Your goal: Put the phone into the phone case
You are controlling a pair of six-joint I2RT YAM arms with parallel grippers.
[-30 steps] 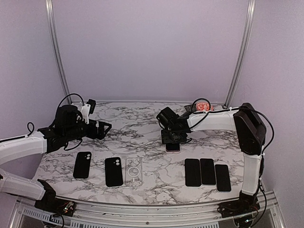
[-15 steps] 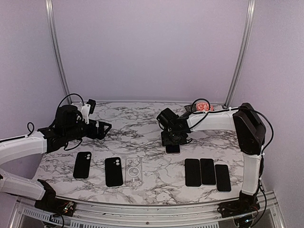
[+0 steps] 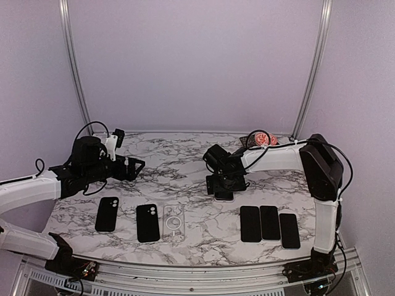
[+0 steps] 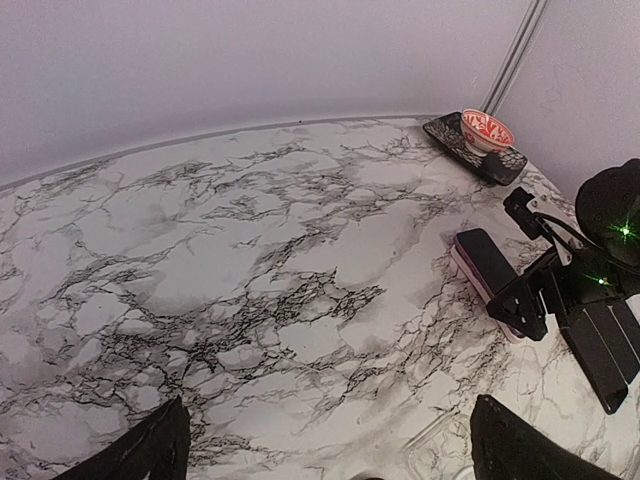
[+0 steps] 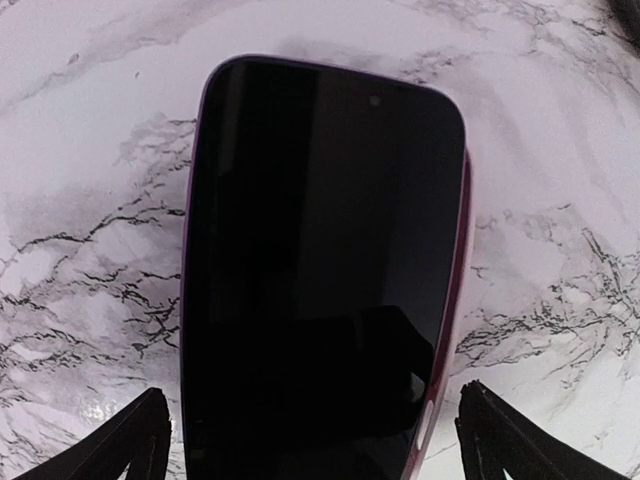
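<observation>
One marbled table (image 3: 185, 166), lilac walls (image 3: 197, 61), metal posts (image 3: 73, 61)

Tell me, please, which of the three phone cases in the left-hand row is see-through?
The clear plastic case, rightmost in the row; the middle black case and leftmost black case are opaque.

A white desk (image 3: 185, 161) veined in grey-black marble pattern sits among plain lilac walls (image 3: 197, 61) under soft even light, with slanted aluminium posts (image 3: 74, 68) rising near its far corners and a metal rail (image 3: 185, 274) along its near edge.
</observation>
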